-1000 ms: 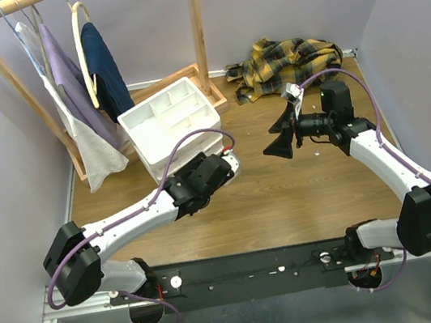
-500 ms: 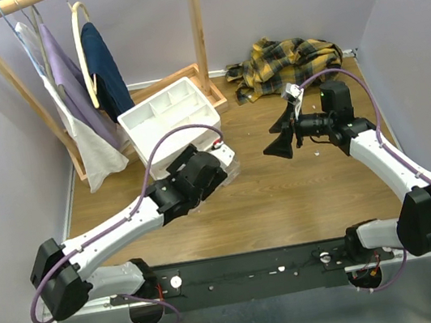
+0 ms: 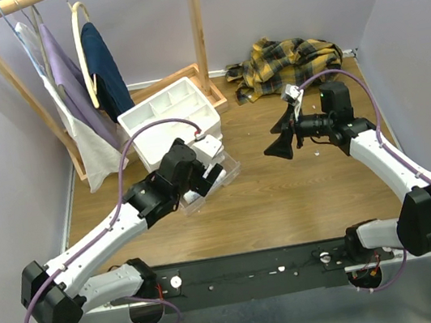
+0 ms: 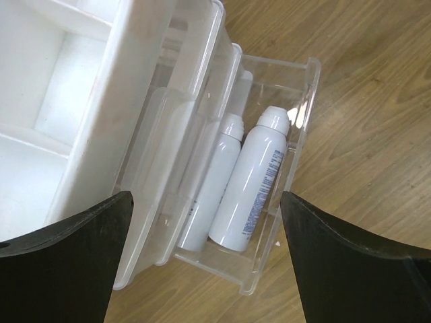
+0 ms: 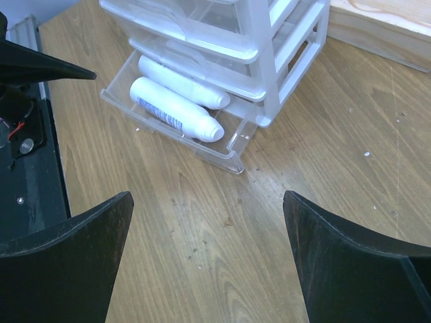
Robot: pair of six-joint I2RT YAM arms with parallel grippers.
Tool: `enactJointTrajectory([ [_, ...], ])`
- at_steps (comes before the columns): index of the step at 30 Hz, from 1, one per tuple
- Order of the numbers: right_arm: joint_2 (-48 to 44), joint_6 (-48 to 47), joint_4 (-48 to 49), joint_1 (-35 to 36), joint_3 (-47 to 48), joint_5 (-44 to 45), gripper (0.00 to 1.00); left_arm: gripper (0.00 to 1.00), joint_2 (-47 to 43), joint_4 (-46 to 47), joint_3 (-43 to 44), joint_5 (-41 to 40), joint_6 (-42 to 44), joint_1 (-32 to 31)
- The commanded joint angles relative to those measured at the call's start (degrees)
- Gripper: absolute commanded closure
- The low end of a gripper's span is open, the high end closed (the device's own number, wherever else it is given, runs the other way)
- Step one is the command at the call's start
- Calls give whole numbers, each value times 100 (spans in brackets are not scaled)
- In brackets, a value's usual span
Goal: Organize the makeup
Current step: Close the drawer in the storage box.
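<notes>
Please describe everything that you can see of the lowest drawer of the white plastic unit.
The lowest drawer is clear plastic, a shallow rectangular tray with thin walls. It stands pulled partly out of the white drawer unit, level, over the wooden table. Two white bottles lie in it side by side, parallel to its front wall.

Two white capped plastic bottles (image 4: 252, 182) in a clear plastic drawer (image 4: 291, 153) of a white plastic drawer unit (image 3: 165, 114); yellow-and-black plaid cloth (image 3: 290, 59); brown wood-grain counter (image 3: 286, 195).
</notes>
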Motion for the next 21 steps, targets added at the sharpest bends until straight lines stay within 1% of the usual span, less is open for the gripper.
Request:
enactJointTrajectory([
  [1, -118, -162, -124, 24, 260, 169, 0, 1, -179, 298, -110, 1017, -287, 268],
  [2, -118, -171, -133, 24, 277, 178, 0, 1, -206, 307, -136, 1261, -296, 355],
  [5, -127, -197, -142, 15, 269, 231, 0, 1, -197, 369, -154, 1535, -349, 408],
  [10, -162, -233, -159, 24, 269, 310, 0, 1, -162, 369, -189, 1764, -305, 444],
  [11, -171, -233, -159, 24, 269, 310, 0, 1, -118, 360, -172, 1835, -305, 444],
  [12, -180, -241, -159, 24, 269, 319, 0, 1, -74, 343, -154, 2105, -305, 444],
  [15, -206, -241, -159, 24, 269, 327, 0, 1, 154, 264, -40, 2370, -410, 444],
  [18, -241, -250, -159, 24, 260, 328, 0, 5, 479, 36, 153, 2617, -481, 444],
  [21, -259, -259, -159, 15, 260, 328, 0, 14, 795, -114, 285, 2802, -559, 426],
])
